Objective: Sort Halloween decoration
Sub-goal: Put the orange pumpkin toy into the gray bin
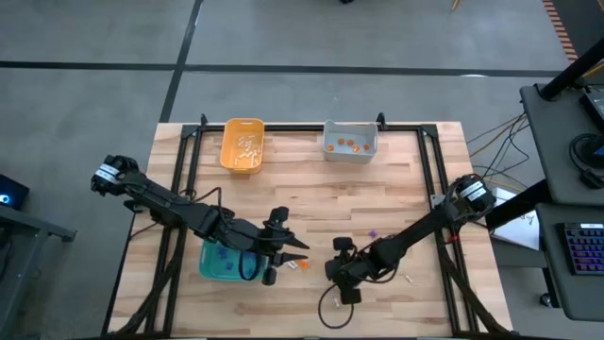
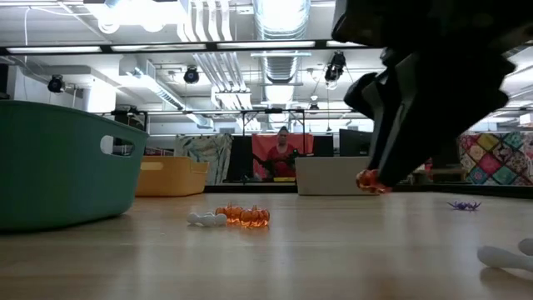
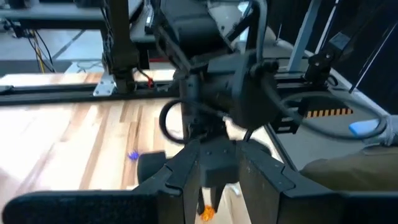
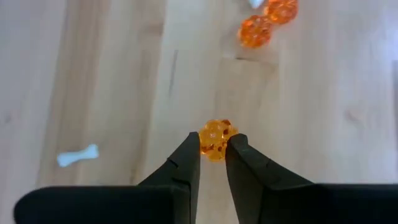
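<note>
Halloween trinkets lie loose on the wooden table: two orange roundish ones [image 2: 242, 215] beside a small white one [image 2: 206, 219], a purple spiky one [image 2: 464, 204], and other white ones [image 2: 502, 257]. My right gripper [image 4: 213, 144] [image 1: 330, 272] hangs near the table's front middle, shut on one more orange trinket [image 4: 216, 134]. My left gripper [image 1: 298, 248] stands open just right of the teal bin [image 1: 225, 263], above the table, with nothing showing between its fingers [image 3: 186, 171]. My right gripper pinches the orange roundish trinket by its two opposite sides [image 4: 208, 138], between the free ends of its two fingers. The fingers slant down from above. The trinket [image 2: 369, 180] is lifted clear of the table.
An orange-yellow bin [image 1: 243, 144] with white pieces and a grey bin [image 1: 350, 140] with orange pieces stand at the table's far edge. The teal bin holds purple pieces. A person [image 2: 282, 155] shows in the room beyond. Both arms meet close together at the front middle.
</note>
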`<act>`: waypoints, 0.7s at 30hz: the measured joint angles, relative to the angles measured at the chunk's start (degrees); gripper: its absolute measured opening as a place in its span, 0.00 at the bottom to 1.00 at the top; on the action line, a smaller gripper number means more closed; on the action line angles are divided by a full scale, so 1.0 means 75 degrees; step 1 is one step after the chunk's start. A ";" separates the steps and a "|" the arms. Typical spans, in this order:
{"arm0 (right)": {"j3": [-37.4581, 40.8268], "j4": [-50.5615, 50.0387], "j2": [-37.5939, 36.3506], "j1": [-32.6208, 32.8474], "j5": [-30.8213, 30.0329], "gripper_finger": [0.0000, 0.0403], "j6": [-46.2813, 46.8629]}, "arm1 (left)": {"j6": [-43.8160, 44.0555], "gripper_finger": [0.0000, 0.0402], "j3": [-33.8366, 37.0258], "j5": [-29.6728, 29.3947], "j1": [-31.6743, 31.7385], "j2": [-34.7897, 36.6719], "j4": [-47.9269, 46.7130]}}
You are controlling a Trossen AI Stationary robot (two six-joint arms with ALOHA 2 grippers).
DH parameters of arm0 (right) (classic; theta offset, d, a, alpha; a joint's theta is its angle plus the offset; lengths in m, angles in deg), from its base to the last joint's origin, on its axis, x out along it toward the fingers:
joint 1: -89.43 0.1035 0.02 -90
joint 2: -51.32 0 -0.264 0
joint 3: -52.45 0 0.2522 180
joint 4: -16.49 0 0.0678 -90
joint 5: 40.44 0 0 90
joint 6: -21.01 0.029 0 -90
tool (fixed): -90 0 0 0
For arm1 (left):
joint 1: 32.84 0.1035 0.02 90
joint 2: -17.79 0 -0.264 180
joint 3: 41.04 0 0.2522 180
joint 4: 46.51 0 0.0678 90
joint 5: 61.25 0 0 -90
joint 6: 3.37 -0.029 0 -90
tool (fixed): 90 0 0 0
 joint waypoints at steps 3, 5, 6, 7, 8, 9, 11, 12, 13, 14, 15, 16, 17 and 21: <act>-0.0077 -0.0098 -0.0026 -0.0158 0.0000 0.14 -0.0156 | -0.0045 0.21 -0.0006 0.0000 0.0000 0.0146 -0.0126; -0.0094 -0.0163 -0.0056 -0.0275 0.0000 0.13 -0.0266 | -0.0068 0.21 -0.0006 -0.0003 0.0000 0.0198 -0.0220; -0.0095 -0.0205 -0.0058 -0.0344 0.0000 0.13 -0.0336 | -0.0098 0.21 -0.0006 -0.0006 0.0000 0.0227 -0.0322; -0.0095 -0.0268 -0.0065 -0.0409 0.0000 0.13 -0.0440 | -0.0131 0.21 -0.0006 -0.0008 0.0000 0.0254 -0.0411; -0.0094 -0.0355 -0.0089 -0.0484 0.0002 0.13 -0.0507 | -0.0162 0.21 -0.0006 -0.0079 0.0000 0.0279 -0.0470; -0.0092 -0.0439 -0.0125 -0.0568 0.0006 0.13 -0.0588 | -0.0200 0.21 -0.0006 -0.0168 0.0000 0.0300 -0.0566; -0.0092 -0.0650 -0.0314 -0.0766 0.0009 0.13 -0.0756 | -0.0289 0.21 -0.0006 -0.0402 0.0004 0.0345 -0.0794; -0.0092 -0.0847 -0.0431 -0.0887 0.0002 0.13 -0.0868 | -0.0357 0.21 -0.0006 -0.0511 0.0019 0.0377 -0.0951; -0.0092 -0.1019 -0.0551 -0.1023 0.0000 0.13 -0.0960 | -0.0419 0.21 -0.0006 -0.0596 0.0045 0.0415 -0.1088; -0.0092 -0.1183 -0.0681 -0.1180 -0.0004 0.13 -0.1096 | -0.0483 0.21 -0.0006 -0.0684 0.0080 0.0468 -0.1202; -0.0092 -0.1363 -0.0816 -0.1350 -0.0004 0.13 -0.1220 | -0.0553 0.21 -0.0006 -0.0753 0.0129 0.0531 -0.1331; -0.0092 -0.1519 -0.0951 -0.1541 -0.0004 0.13 -0.1370 | -0.0640 0.21 -0.0006 -0.0769 0.0206 0.0587 -0.1405; -0.0092 -0.1618 -0.1120 -0.1751 -0.0003 0.13 -0.1537 | -0.0759 0.20 -0.0006 -0.0772 0.0280 0.0662 -0.1472; -0.0102 -0.1951 -0.1813 -0.2778 -0.0012 0.13 -0.2186 | -0.1353 0.19 -0.0006 -0.0705 0.0700 0.0921 -0.1816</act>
